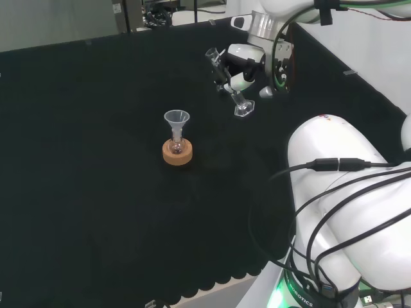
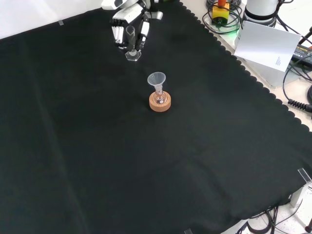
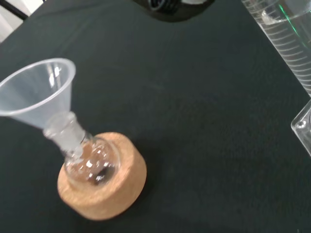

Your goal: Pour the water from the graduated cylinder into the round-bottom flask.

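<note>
A small round-bottom flask (image 1: 176, 145) sits on a cork ring (image 1: 178, 154) mid-cloth, with a clear funnel (image 1: 176, 119) in its neck. The hand (image 1: 243, 65) is to the right of and beyond it in the head view, with fingers curled round a clear graduated cylinder (image 1: 226, 83). The cylinder leans, its top toward the flask, its hexagonal foot (image 1: 244, 110) lowermost but well above the cloth. In the front view the hand (image 2: 127, 22) and cylinder (image 2: 131, 41) are up-left of the flask (image 2: 159, 97). The wrist view has the funnel (image 3: 38, 91), flask (image 3: 90, 158), cork ring (image 3: 119, 191) and cylinder (image 3: 287, 36), with a water line in the cylinder.
The arm's white links (image 1: 350, 192) stand at the right of the head view. In the front view the cloth's scalloped edge (image 2: 253, 80) runs along the right, with a white sheet (image 2: 268, 45), a yellow and red button (image 2: 220, 9) and cables beyond it.
</note>
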### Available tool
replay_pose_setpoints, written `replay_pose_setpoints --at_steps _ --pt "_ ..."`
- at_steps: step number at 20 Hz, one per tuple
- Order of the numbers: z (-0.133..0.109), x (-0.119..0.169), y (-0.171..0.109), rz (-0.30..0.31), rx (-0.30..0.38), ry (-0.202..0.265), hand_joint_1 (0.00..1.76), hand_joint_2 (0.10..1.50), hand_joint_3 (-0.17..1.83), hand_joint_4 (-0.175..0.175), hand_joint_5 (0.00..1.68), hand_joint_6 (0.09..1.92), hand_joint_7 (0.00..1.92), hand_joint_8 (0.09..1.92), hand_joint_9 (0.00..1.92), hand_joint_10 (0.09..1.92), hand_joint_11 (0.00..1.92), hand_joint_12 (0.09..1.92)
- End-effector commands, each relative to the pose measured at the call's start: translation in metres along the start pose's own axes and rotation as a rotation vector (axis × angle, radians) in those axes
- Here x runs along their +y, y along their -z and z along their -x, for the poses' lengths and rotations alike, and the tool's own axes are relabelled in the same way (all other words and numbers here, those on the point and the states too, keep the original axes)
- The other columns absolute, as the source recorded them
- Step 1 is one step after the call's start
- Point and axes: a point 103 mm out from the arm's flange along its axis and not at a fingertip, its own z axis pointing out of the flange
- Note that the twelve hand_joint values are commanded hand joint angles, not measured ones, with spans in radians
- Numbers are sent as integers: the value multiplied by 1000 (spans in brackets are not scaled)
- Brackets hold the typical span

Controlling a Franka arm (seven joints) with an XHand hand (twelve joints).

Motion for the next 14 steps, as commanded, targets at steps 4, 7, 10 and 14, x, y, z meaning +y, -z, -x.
replay_pose_setpoints --at_steps 4,7,10,14 --pt "-23 -30 -6 -132 -96 -33 1389 1070 -1 -175 1004 936 879 1069 1243 695 1278 743" --pt "-31 -33 -12 -180 -117 -40 1390 1069 -1 -175 1006 933 882 1064 1245 693 1278 742" --pt "-38 -32 -18 -223 -145 -48 1390 1066 -1 -175 1013 923 889 1053 1251 683 1278 738" --pt "-45 -25 -26 -310 -210 -53 1391 1063 -1 -175 1021 911 896 1042 1260 668 1279 734"
